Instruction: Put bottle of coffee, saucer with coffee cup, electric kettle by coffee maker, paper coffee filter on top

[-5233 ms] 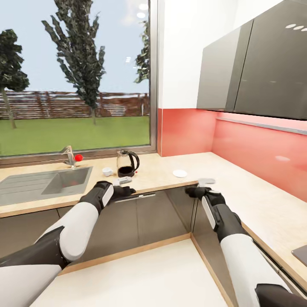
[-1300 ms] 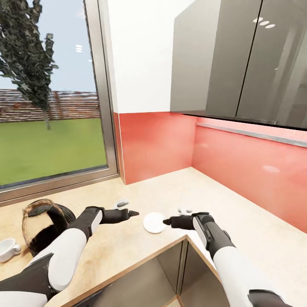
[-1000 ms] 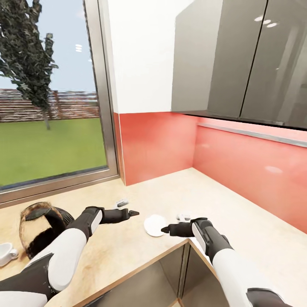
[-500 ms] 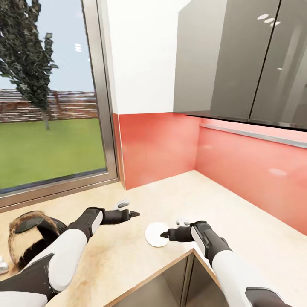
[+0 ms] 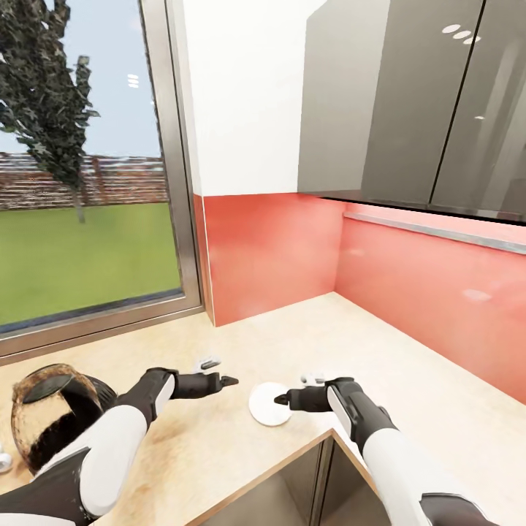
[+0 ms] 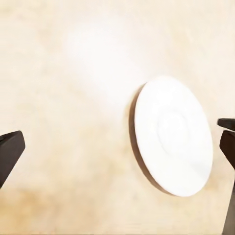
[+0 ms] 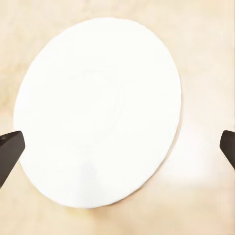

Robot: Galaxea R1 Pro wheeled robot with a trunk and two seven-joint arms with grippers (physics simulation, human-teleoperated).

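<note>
Right end effector [image 5: 280,399], released, over the saucer [image 5: 267,403] at lower centre, nearer than left end effector [image 5: 228,380], also released.

The saucer [image 5: 268,403] lay flat on the kitchen countertop [image 5: 409,365], near its front edge at the inner corner. The right gripper [image 5: 280,399] sat over its right rim; the left gripper [image 5: 228,380] hung to its left. The electric kettle [image 5: 55,420] stood far left.
</note>
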